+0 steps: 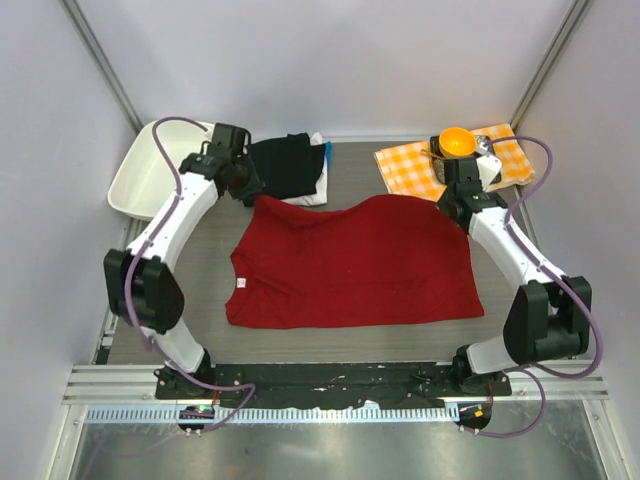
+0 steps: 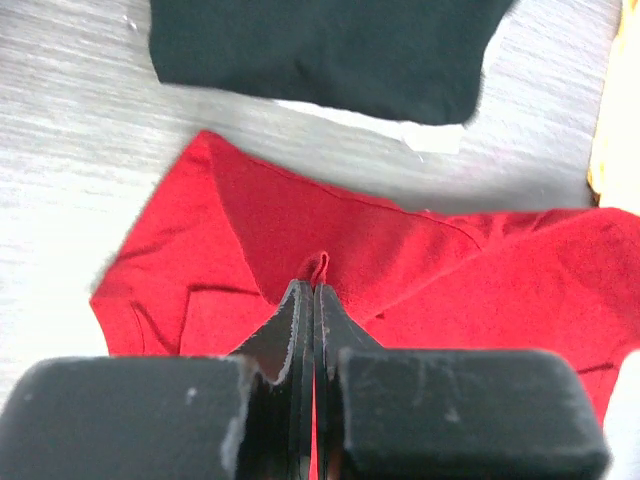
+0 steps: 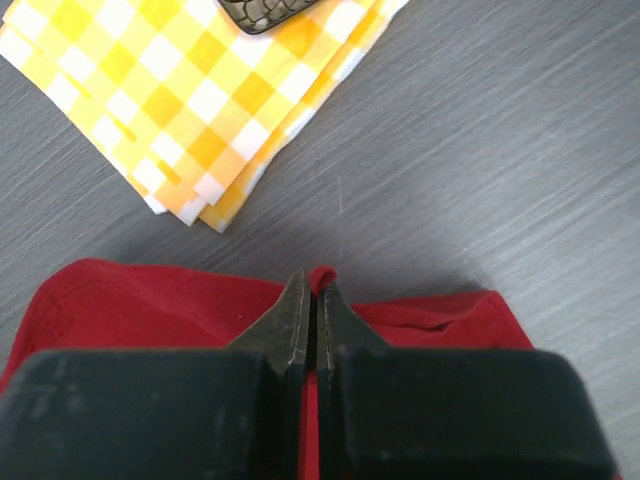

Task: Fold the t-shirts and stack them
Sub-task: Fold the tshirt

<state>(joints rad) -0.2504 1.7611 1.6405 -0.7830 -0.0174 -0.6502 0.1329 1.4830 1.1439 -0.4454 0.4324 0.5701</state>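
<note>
**Both arms pinching the far edge of the red t-shirt**

A bright red short-sleeved cloth t-shirt (image 1: 355, 265) is lying spread over the middle of the grey wood-grain table (image 1: 200, 270). Its neck opening is pointing toward the left edge and its hem toward the right edge.

The left fingers (image 2: 298, 312) are pressing together on a small tuck of red cloth at the shirt's far-left part, near the shoulder. The left wrist view is showing that tuck poking up between the tips. The right fingers (image 3: 295, 312) are likewise closing tightly on a small fold at the far-right corner of the red t-shirt, beside the hem. Between the two pinched points the far edge is sagging in a shallow curve.

A folded black cloth t-shirt (image 1: 285, 165) is resting at the far edge of the table, left of centre, just beyond the red t-shirt and apart from it. It is sitting on top of a folded white cloth t-shirt (image 1: 318, 190), whose edge is showing along the side nearest the red one.

An orange-and-white checked cloth (image 1: 410, 170) is lying folded at the far-right corner, and a round orange bowl (image 1: 455, 142) is sitting on it. A white rectangular plastic tub (image 1: 140, 175) is standing off the far-left corner.
</note>
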